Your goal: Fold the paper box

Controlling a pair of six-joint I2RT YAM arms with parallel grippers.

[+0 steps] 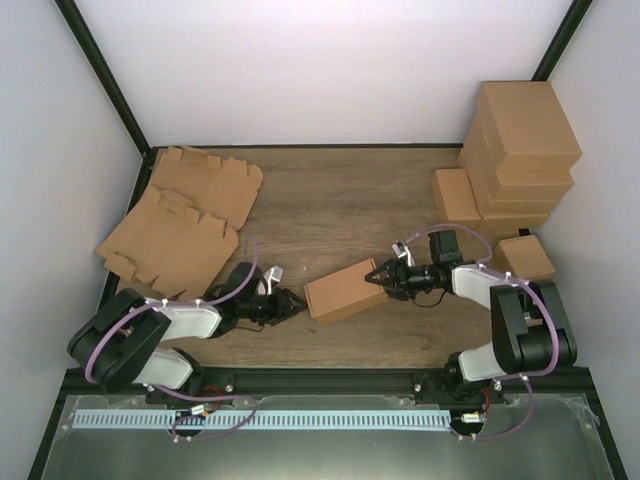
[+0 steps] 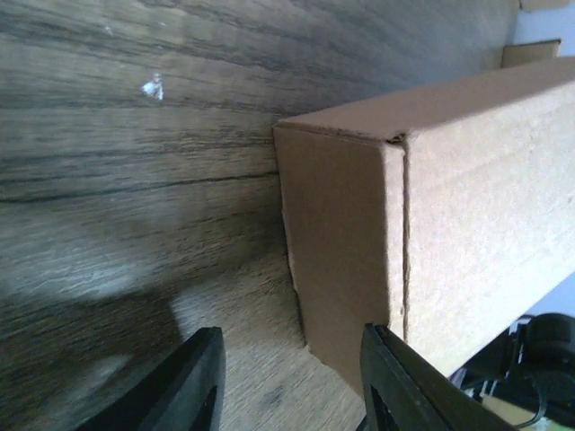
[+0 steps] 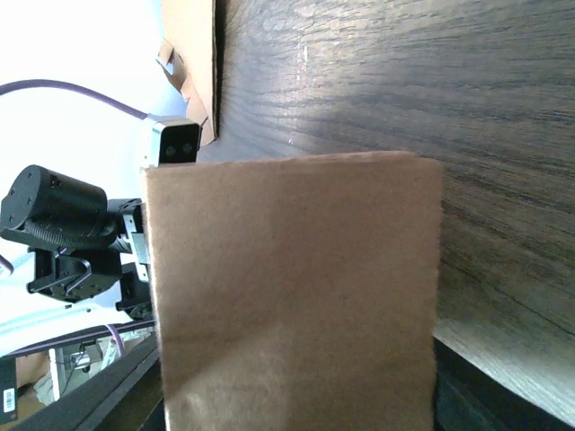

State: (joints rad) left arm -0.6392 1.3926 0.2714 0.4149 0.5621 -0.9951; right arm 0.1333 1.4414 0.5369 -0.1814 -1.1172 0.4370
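The paper box (image 1: 345,290) lies folded into a closed brown rectangular block in the middle of the wooden table (image 1: 340,190). My left gripper (image 1: 295,301) is open at the box's left end. In the left wrist view the gripper (image 2: 292,395) has one finger on bare table and the other against the corner of the box's end face (image 2: 341,242). My right gripper (image 1: 379,275) holds the box's right end. In the right wrist view the box (image 3: 296,287) fills the gap of the gripper (image 3: 296,422), with a dark finger at each side edge.
Flat brown die-cut blanks (image 1: 185,215) lie stacked at the back left. Several folded boxes (image 1: 515,150) are piled at the back right, with one (image 1: 457,195) beside the pile and another (image 1: 525,257) next to my right arm. White walls enclose the table.
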